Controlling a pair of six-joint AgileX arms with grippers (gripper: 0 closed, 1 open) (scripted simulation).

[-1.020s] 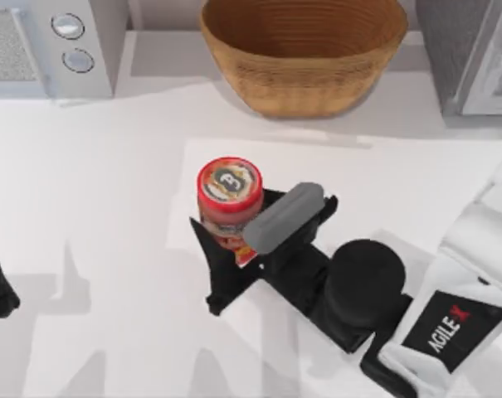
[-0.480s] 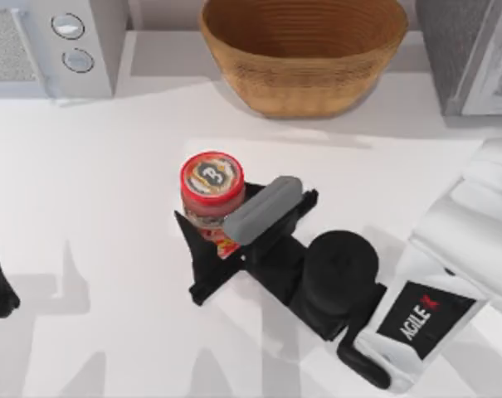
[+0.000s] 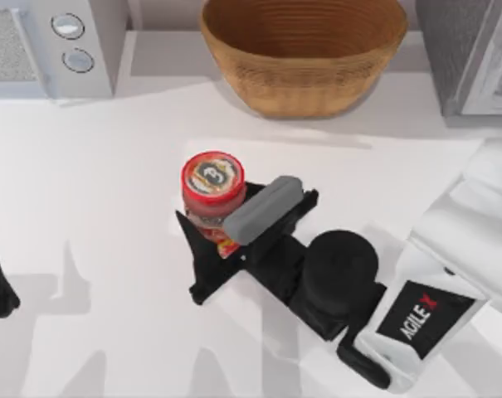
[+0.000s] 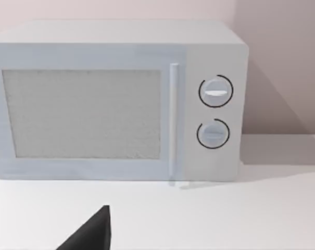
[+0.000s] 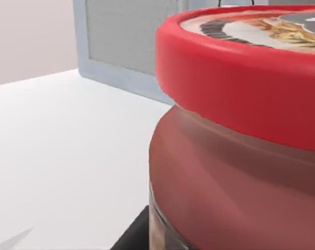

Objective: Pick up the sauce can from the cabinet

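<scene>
Right claw [image 3: 213,236] snug around upright sauce can [image 3: 212,192].

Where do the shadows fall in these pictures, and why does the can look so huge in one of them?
Top view: soft grey shadows spread on the white table below the right gripper and under the wicker bowl. Right wrist view: the sauce can sits very near the camera, so it looms large. Left wrist view: the microwave casts a faint shadow on the wall.

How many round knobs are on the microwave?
2. On the microwave, beside its door: upper knob and lower knob right beneath it. The top view shows them at the table's far left.
</scene>
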